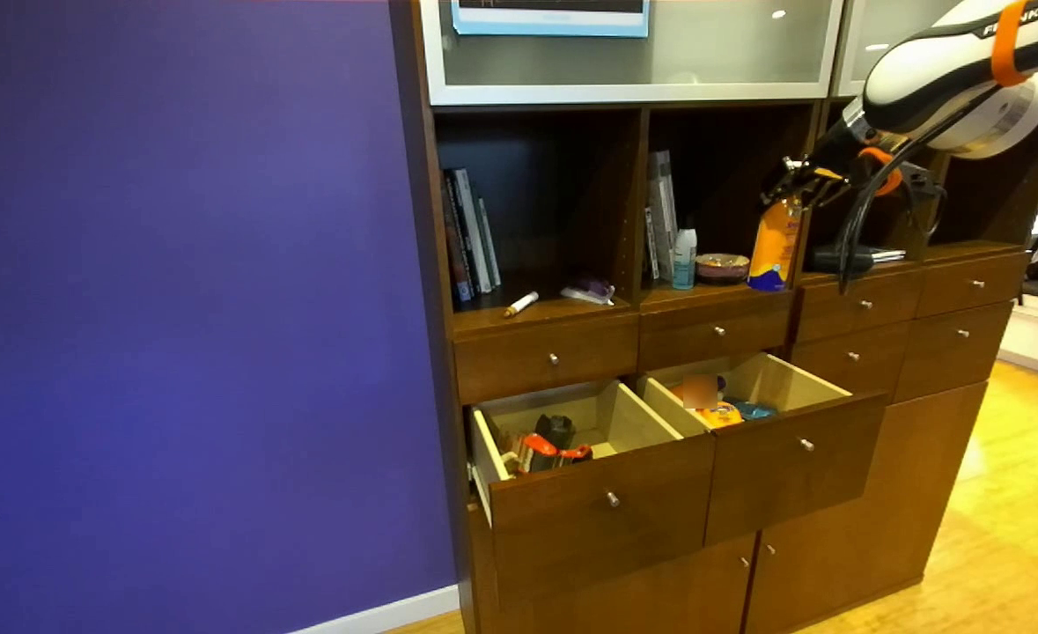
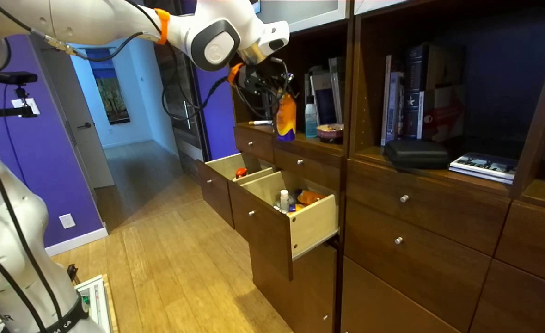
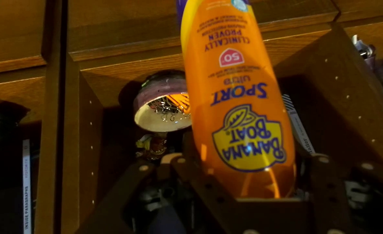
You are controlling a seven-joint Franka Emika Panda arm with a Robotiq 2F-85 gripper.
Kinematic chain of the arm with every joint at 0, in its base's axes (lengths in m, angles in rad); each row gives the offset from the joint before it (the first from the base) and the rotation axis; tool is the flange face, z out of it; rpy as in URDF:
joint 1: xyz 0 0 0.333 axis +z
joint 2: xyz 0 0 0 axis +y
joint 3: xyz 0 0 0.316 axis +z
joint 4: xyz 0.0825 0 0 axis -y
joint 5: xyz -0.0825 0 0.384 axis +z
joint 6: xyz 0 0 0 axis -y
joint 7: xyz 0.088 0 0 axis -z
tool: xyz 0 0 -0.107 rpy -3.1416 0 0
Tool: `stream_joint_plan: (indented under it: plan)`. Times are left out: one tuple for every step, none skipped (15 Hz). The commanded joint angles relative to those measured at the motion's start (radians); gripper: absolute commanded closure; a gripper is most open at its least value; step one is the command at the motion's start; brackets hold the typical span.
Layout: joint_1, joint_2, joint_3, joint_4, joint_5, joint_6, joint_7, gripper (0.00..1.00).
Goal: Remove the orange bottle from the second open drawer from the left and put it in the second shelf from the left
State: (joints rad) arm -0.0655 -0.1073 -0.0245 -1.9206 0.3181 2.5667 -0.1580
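The orange bottle (image 1: 774, 245) hangs nearly upright from my gripper (image 1: 790, 187). It also shows in an exterior view (image 2: 286, 119) and fills the middle of the wrist view (image 3: 236, 84). My gripper (image 2: 283, 90) is shut around its upper end; the fingers (image 3: 243, 156) hide its top. The bottle is in front of the second shelf from the left (image 1: 721, 167), its base near the height of that shelf's floor (image 3: 102, 76); I cannot tell if it touches. The second open drawer (image 1: 787, 480) is below, pulled out, also seen in an exterior view (image 2: 265, 226).
In the second shelf stand a bluish bottle (image 1: 684, 261), a bowl of clips (image 1: 721, 268) and leaning books (image 1: 662, 211). The left drawer (image 1: 607, 519) is also open. A dark case (image 2: 415, 154) lies in the neighbouring wider compartment. Upright dividers (image 2: 351, 88) bound the shelves.
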Motion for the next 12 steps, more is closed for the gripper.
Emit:
stream_joint_plan:
  plan:
    - [0.019,0.000,-0.017,0.001,-0.007,-0.001,0.006,0.36]
    - [0.019,0.000,-0.017,0.001,-0.007,-0.001,0.006,0.61]
    - [0.027,0.008,-0.010,0.021,-0.012,-0.005,0.003,0.61]
    - [0.032,0.013,-0.005,0.035,-0.020,-0.013,0.003,0.61]
    - [0.040,0.015,-0.001,0.044,-0.021,-0.019,0.000,0.61]
    - [0.049,0.019,0.004,0.056,-0.025,-0.029,-0.002,0.61]
    - [0.058,0.025,0.009,0.067,-0.033,-0.031,0.001,0.61]
    - [0.067,0.034,0.015,0.080,-0.041,-0.032,0.008,0.61]
    - [0.075,0.043,0.020,0.091,-0.045,-0.027,0.010,0.61]
    - [0.080,0.056,0.026,0.105,-0.063,-0.010,0.026,0.61]
    - [0.086,0.066,0.031,0.116,-0.068,-0.007,0.032,0.61]
    - [0.089,0.083,0.036,0.133,-0.086,-0.007,0.044,0.61]
